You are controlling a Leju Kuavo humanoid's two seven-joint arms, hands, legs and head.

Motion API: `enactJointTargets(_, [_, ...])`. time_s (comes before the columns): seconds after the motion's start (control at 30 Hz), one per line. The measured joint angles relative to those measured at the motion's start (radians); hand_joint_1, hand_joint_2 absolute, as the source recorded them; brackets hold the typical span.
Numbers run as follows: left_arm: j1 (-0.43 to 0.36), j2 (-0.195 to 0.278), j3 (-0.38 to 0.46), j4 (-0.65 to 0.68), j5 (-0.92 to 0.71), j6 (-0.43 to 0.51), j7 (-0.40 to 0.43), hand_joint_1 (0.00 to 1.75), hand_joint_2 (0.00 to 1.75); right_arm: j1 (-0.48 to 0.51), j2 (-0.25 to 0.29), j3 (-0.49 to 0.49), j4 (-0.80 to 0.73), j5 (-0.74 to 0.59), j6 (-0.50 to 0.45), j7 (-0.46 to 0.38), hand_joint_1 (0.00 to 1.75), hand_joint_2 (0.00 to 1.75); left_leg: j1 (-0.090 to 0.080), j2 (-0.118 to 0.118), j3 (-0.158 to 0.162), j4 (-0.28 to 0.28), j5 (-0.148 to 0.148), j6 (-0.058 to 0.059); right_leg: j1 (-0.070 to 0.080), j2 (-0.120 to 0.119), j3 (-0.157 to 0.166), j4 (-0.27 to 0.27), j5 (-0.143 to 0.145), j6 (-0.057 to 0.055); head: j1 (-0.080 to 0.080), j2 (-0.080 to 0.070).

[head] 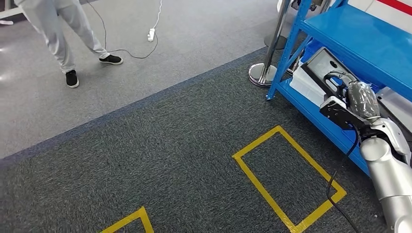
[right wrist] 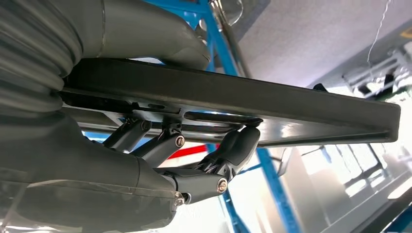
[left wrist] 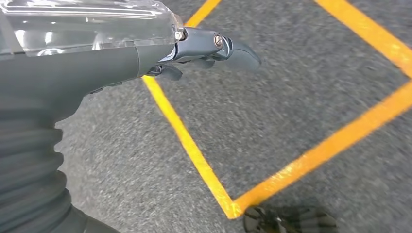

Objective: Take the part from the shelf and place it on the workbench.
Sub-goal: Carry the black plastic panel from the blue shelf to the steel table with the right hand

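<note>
Matt dark part (right wrist: 233,97) (flat, smooth), glossy blue metal shelf (head: 350,36), rough grey carpet (head: 170,155)

My right hand (right wrist: 160,145) grips the part (right wrist: 252,99), a flat dark panel with slots cut in it. The thick thumb presses one face; the darker fingers (right wrist: 238,148) curl up against the other, their tips near a long slot. Behind the panel I see blue shelf uprights (right wrist: 274,187), a chrome post (right wrist: 238,43) and grey floor (right wrist: 311,34) with a thin white cable (right wrist: 381,29).
</note>
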Motion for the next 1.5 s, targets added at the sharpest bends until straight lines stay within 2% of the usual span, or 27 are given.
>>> enactJointTargets(0.03, [0.003, -0.004, -0.001, 0.003, 0.002, 0.004, -0.005, 0.00, 1.75, -0.009, -0.003, 0.000, 0.000, 0.010, 0.015, 0.006, 1.75, 1.75, 0.002, -0.012, 0.005, -0.011, 0.007, 0.004, -0.002, 0.001, 0.003, -0.001, -0.002, 0.005, 0.000, 0.000])
enactJointTargets(0.1, [0.003, -0.017, -0.002, 0.008, 0.009, 0.012, -0.032, 0.00, 1.75, -0.035, -0.018, 0.003, -0.002, 0.032, 0.054, 0.022, 1.75, 1.75, 0.006, -0.034, 0.019, -0.036, 0.023, 0.015, -0.006, 0.045, -0.011, 0.036, -0.032, 0.009, 0.000, 0.000])
enactJointTargets(0.17, [-0.004, -0.029, -0.002, 0.010, 0.016, 0.014, -0.064, 0.00, 1.75, -0.067, -0.043, 0.005, -0.003, 0.053, 0.087, 0.042, 1.75, 1.75, 0.008, -0.059, 0.023, -0.046, 0.031, 0.022, -0.008, 0.105, -0.065, 0.152, -0.095, 0.007, -0.001, 0.000])
enactJointTargets(0.2, [-0.008, -0.032, -0.003, 0.011, 0.020, 0.012, -0.078, 0.00, 1.75, -0.080, -0.055, 0.006, -0.003, 0.063, 0.100, 0.050, 1.75, 1.75, 0.008, -0.073, 0.023, -0.045, 0.031, 0.022, -0.007, 0.119, -0.098, 0.218, -0.121, 0.008, 0.000, 0.000])
enactJointTargets(0.27, [-0.013, -0.038, -0.004, 0.012, 0.027, 0.009, -0.099, 0.00, 1.75, -0.099, -0.074, 0.010, -0.003, 0.077, 0.120, 0.059, 1.75, 1.75, 0.010, -0.102, 0.024, -0.041, 0.030, 0.021, -0.009, 0.127, -0.132, 0.276, -0.123, 0.013, 0.000, 0.000])
enactJointTargets(0.33, [-0.016, -0.043, -0.004, 0.012, 0.035, 0.008, -0.116, 0.00, 1.75, -0.117, -0.087, 0.017, -0.002, 0.079, 0.132, 0.060, 1.75, 1.75, 0.015, -0.128, 0.024, -0.029, 0.023, 0.014, -0.017, 0.132, -0.095, 0.184, -0.052, 0.022, 0.000, 0.000])
enactJointTargets(0.4, [-0.018, -0.046, -0.004, 0.012, 0.043, 0.008, -0.137, 0.00, 1.75, -0.133, -0.100, 0.022, 0.002, 0.072, 0.135, 0.057, 1.75, 1.75, 0.020, -0.152, 0.014, -0.007, 0.012, 0.002, -0.028, 0.171, -0.039, 0.059, 0.001, 0.032, -0.001, 0.000])
enactJointTargets(0.47, [-0.019, -0.047, -0.004, 0.012, 0.052, 0.008, -0.164, 0.00, 1.75, -0.133, -0.117, 0.025, 0.007, 0.059, 0.129, 0.052, 1.75, 1.75, 0.024, -0.175, 0.000, 0.007, 0.009, -0.010, -0.028, 0.196, -0.022, 0.016, 0.007, 0.028, -0.001, 0.000])
enactJointTargets(0.53, [-0.020, -0.048, -0.004, 0.011, 0.064, 0.009, -0.190, 0.00, 1.75, -0.116, -0.130, 0.027, 0.009, 0.046, 0.112, 0.049, 1.75, 1.75, 0.027, -0.194, -0.009, 0.008, 0.012, -0.019, -0.023, 0.175, -0.021, 0.013, 0.009, 0.013, 0.000, 0.000])
enactJointTargets(0.57, [-0.019, -0.050, -0.003, 0.010, 0.072, 0.009, -0.202, 0.00, 1.75, -0.106, -0.134, 0.028, 0.009, 0.042, 0.100, 0.048, 1.75, 1.75, 0.027, -0.184, -0.013, 0.014, 0.008, -0.024, -0.023, 0.164, -0.018, 0.011, 0.010, 0.006, 0.000, 0.000])
enactJointTargets(0.67, [-0.027, -0.057, 0.004, -0.001, 0.101, 0.010, -0.235, 0.00, 1.75, -0.075, -0.147, 0.024, 0.009, 0.038, 0.067, 0.035, 1.75, 1.75, 0.024, -0.092, -0.072, 0.139, -0.053, -0.037, -0.019, 0.129, -0.008, 0.005, 0.007, -0.010, -0.001, 0.000])
enactJointTargets(0.73, [-0.033, -0.063, 0.010, -0.011, 0.110, 0.009, -0.255, 0.00, 1.75, -0.057, -0.153, 0.018, 0.012, 0.038, 0.054, 0.024, 1.75, 1.75, 0.028, -0.063, -0.137, 0.266, -0.099, -0.040, -0.013, 0.105, -0.004, 0.005, 0.003, -0.015, -0.001, 0.000])
enactJointTargets(0.77, [-0.034, -0.066, 0.012, -0.016, 0.107, 0.007, -0.264, 0.00, 1.75, -0.049, -0.155, 0.016, 0.014, 0.038, 0.051, 0.020, 1.75, 1.75, 0.028, -0.060, -0.153, 0.295, -0.101, -0.038, -0.010, 0.093, -0.002, 0.005, 0.001, -0.016, -0.001, 0.000])
enactJointTargets(0.8, [-0.035, -0.069, 0.012, -0.021, 0.101, 0.002, -0.270, 0.00, 1.75, -0.041, -0.157, 0.014, 0.015, 0.038, 0.049, 0.018, 1.75, 1.75, 0.028, -0.058, -0.148, 0.282, -0.084, -0.033, -0.008, 0.083, 0.001, 0.005, -0.001, -0.016, -0.001, 0.000])
enactJointTargets(0.83, [-0.035, -0.071, 0.011, -0.025, 0.093, -0.003, -0.274, 0.00, 1.75, -0.031, -0.160, 0.012, 0.014, 0.037, 0.049, 0.019, 1.75, 1.75, 0.026, -0.055, -0.122, 0.230, -0.052, -0.027, -0.007, 0.071, 0.006, 0.005, -0.004, -0.016, -0.001, 0.000])
enactJointTargets(0.9, [-0.040, -0.074, 0.008, -0.032, 0.077, -0.014, -0.276, 0.00, 1.75, -0.011, -0.169, 0.005, 0.009, 0.033, 0.050, 0.026, 1.75, 1.75, 0.011, -0.022, -0.048, 0.085, 0.003, -0.008, -0.003, 0.048, 0.015, 0.003, -0.011, -0.013, -0.001, 0.000])
enactJointTargets(0.97, [-0.047, -0.074, 0.003, -0.035, 0.066, -0.019, -0.274, 0.00, 1.75, 0.011, -0.177, -0.004, 0.004, 0.030, 0.049, 0.032, 1.75, 1.75, -0.004, 0.003, -0.010, 0.008, 0.015, 0.006, -0.001, 0.027, 0.022, -0.003, -0.014, -0.006, -0.001, 0.000])
enactJointTargets(1.03, [-0.049, -0.074, 0.000, -0.036, 0.061, -0.017, -0.270, 0.00, 1.75, 0.033, -0.180, -0.009, 0.002, 0.031, 0.043, 0.030, 1.75, 1.75, -0.007, -0.012, -0.004, -0.006, 0.016, 0.014, 0.002, 0.006, 0.030, -0.014, -0.014, 0.003, -0.001, 0.000])
enactJointTargets(1.07, [-0.048, -0.074, -0.001, -0.038, 0.060, -0.015, -0.269, 0.00, 1.75, 0.043, -0.180, -0.011, 0.002, 0.034, 0.038, 0.027, 1.75, 1.75, -0.004, -0.023, 0.004, -0.018, 0.021, 0.018, 0.000, 0.008, 0.036, -0.015, -0.017, 0.007, -0.001, 0.000])
enactJointTargets(1.13, [-0.049, -0.075, -0.002, -0.041, 0.060, -0.013, -0.269, 0.00, 1.75, 0.057, -0.179, -0.014, 0.002, 0.041, 0.025, 0.018, 1.75, 1.75, 0.003, -0.044, 0.023, -0.045, 0.032, 0.025, -0.003, 0.054, 0.023, 0.026, -0.047, 0.012, -0.001, 0.000])
enactJointTargets(1.2, [-0.052, -0.074, -0.003, -0.043, 0.061, -0.008, -0.270, 0.00, 1.75, 0.070, -0.179, -0.021, 0.004, 0.043, 0.013, 0.012, 1.75, 1.75, 0.007, -0.064, 0.029, -0.054, 0.036, 0.030, -0.007, 0.108, -0.036, 0.143, -0.103, 0.014, -0.001, 0.000])
enactJointTargets(1.27, [-0.053, -0.074, -0.003, -0.044, 0.065, -0.002, -0.272, 0.00, 1.75, 0.097, -0.179, -0.029, 0.006, 0.042, 0.002, 0.007, 1.75, 1.75, 0.008, -0.091, 0.030, -0.051, 0.034, 0.030, -0.009, 0.121, -0.096, 0.241, -0.127, 0.019, -0.001, 0.000])
enactJointTargets(1.3, [-0.053, -0.075, -0.003, -0.045, 0.066, -0.001, -0.272, 0.00, 1.75, 0.116, -0.179, -0.035, 0.005, 0.040, -0.004, 0.005, 1.75, 1.75, 0.009, -0.106, 0.030, -0.047, 0.032, 0.028, -0.012, 0.122, -0.104, 0.242, -0.110, 0.022, -0.001, 0.000])
enactJointTargets(1.33, [-0.052, -0.076, -0.003, -0.046, 0.066, -0.001, -0.270, 0.00, 1.75, 0.137, -0.180, -0.042, 0.001, 0.039, -0.009, 0.002, 1.75, 1.75, 0.011, -0.121, 0.030, -0.041, 0.029, 0.025, -0.015, 0.125, -0.093, 0.204, -0.074, 0.025, -0.001, 0.000])
enactJointTargets(1.4, [-0.051, -0.077, -0.005, -0.047, 0.060, 0.002, -0.260, 0.00, 1.75, 0.176, -0.179, -0.061, -0.021, 0.038, -0.014, 0.003, 1.75, 1.75, 0.013, -0.148, 0.026, -0.022, 0.017, 0.016, -0.023, 0.153, -0.041, 0.076, -0.005, 0.032, -0.001, 0.000])
enactJointTargets(1.43, [-0.051, -0.077, -0.008, -0.048, 0.056, 0.005, -0.255, 0.00, 1.75, 0.193, -0.180, -0.071, -0.036, 0.038, -0.013, 0.005, 1.75, 1.75, 0.013, -0.160, 0.021, -0.011, 0.012, 0.010, -0.026, 0.169, -0.021, 0.032, 0.011, 0.032, -0.001, 0.000])
enactJointTargets(1.5, [-0.048, -0.077, -0.015, -0.049, 0.050, 0.014, -0.252, 0.00, 1.75, 0.220, -0.180, -0.087, -0.067, 0.037, 0.000, 0.009, 1.75, 1.75, 0.014, -0.180, 0.010, 0.001, 0.008, 0.000, -0.023, 0.182, -0.010, 0.008, 0.008, 0.026, -0.001, 0.000])
